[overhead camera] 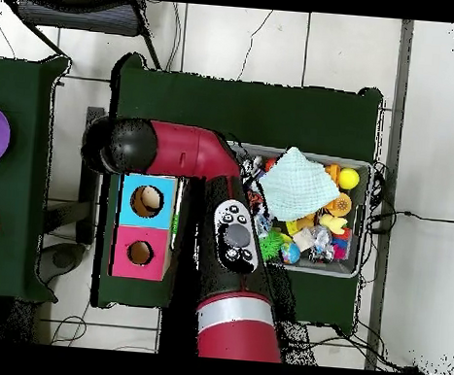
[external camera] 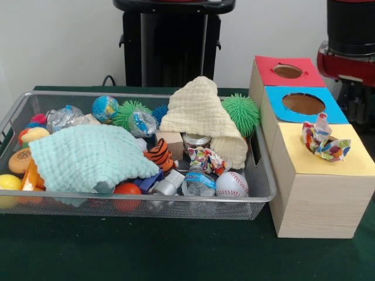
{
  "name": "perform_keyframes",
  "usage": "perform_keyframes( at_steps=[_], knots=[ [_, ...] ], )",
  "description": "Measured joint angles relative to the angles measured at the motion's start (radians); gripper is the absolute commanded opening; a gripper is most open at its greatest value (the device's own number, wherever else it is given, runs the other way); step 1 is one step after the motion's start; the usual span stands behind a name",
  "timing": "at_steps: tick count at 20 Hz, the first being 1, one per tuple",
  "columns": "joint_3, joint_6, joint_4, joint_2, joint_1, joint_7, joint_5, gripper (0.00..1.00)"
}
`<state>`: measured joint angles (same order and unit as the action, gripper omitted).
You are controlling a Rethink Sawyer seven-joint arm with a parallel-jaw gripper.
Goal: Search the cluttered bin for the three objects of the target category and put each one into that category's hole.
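Fingers not visible in either view, so grip state can't be told; only the red and black arm (overhead camera: 190, 153) shows, stretched over the boxes' side of the table in the overhead view. Left to right in the front view: the wide silver wire-mesh bin (external camera: 146, 199) is packed with a yellow ball, a burger toy and a plain mint-green waffle cloth (external camera: 91, 157) draped over toys at its left. Next come a globe-print ball (external camera: 105, 108), an orange tiger-striped toy (external camera: 159, 155) and a cream waffle cloth (external camera: 202, 117) peaked like a tent over mid-bin. One colourful patterned paper piece (external camera: 205, 159) lies crumpled just in front of a small metal tin (external camera: 195, 140), behind a clear plastic bottle (external camera: 199, 181) and a white baseball (external camera: 231, 184). A green spiky ball (external camera: 240, 112) sits at the far right corner. Right of the bin stand the red-topped box (external camera: 287, 71) and the blue-topped box (external camera: 302, 103), both with empty holes. A second patterned paper piece (external camera: 324, 140) is bunched on the yellow-topped pale wood box (external camera: 328, 164), covering its hole; whether it is partly inside, can't tell. No third piece is visible; it is likely under a cloth. The paper looks light and crisp, so pinch a raised fold from above. It may drag neighbours or snag on the hole's rim.
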<state>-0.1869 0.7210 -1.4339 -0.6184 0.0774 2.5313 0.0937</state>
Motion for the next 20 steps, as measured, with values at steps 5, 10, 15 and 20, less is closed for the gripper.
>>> perform_keyframes(
  at_steps=[5,10,15,20],
  knots=[
    [0.013,-0.021,0.004,0.008,-0.032,0.0,-0.001,0.0],
    [0.071,-0.027,0.043,0.036,-0.079,0.0,-0.023,0.0],
    [0.128,-0.026,0.088,0.054,-0.104,0.0,-0.06,0.0],
    [0.186,-0.026,0.132,0.065,-0.113,0.0,-0.083,0.0]
  ],
)
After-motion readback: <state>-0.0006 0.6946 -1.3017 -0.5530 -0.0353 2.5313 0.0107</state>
